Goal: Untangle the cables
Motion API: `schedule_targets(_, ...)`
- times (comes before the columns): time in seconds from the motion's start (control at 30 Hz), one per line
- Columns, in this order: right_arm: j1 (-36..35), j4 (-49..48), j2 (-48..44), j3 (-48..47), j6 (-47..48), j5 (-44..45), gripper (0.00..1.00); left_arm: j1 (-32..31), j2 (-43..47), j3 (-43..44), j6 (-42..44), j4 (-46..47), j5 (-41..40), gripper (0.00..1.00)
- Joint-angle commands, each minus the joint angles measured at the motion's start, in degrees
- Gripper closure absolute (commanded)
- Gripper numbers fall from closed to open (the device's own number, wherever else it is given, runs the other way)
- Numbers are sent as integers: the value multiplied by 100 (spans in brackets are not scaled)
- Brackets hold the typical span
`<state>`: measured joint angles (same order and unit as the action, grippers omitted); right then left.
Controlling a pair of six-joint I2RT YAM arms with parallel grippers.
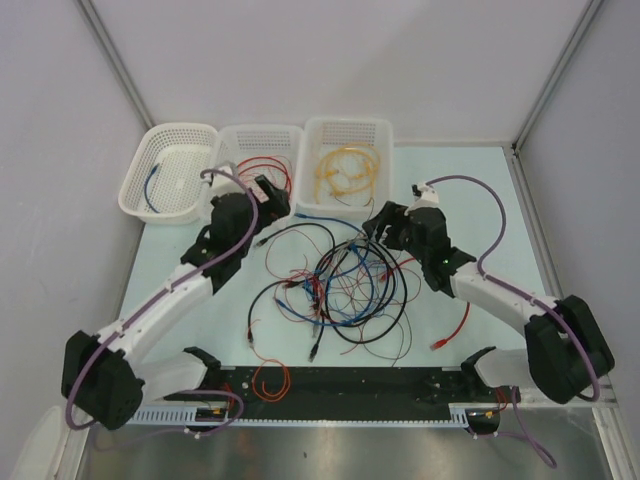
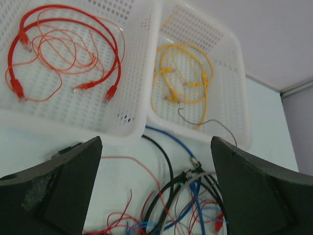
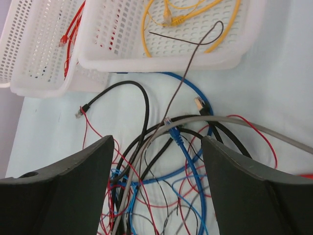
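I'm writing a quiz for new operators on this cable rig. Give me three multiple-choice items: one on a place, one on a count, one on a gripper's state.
1. Where do the yellow cables lie?
A. In the rightmost basket
B. Loose on the tabletop
C. Draped over an arm

2. How many white baskets stand at the far edge?
A. Two
B. Three
C. Four

3. How is the left gripper?
A. Shut on a red cable
B. Shut, empty
C. Open, holding nothing

Answers: 1 A, they coil inside it. 2 B, three sit side by side. 3 C, its fingers stand wide apart with nothing between.
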<state>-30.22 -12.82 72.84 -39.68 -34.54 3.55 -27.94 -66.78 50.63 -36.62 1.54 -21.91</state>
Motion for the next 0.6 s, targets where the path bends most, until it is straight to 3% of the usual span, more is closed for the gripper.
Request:
schedule_targets(0.0,-63,-766,678,-584,-96,-135,24,-115,999,-518,-372,-338,161,3)
schedule_targets(0.17,-195,-994,1127,-620,-210,-39,25,-185,2018,-1089,-547,-883,161,4)
schedule_targets(0.4,-309,-1074,1707,-874,-220,49,31,-203,2573,-1354,-592,-1446,170,4)
schedule_targets(0.57,-318,-1161,2059,-980,-228,93,51,-211,2688,-1565,-539,-1604,127,4)
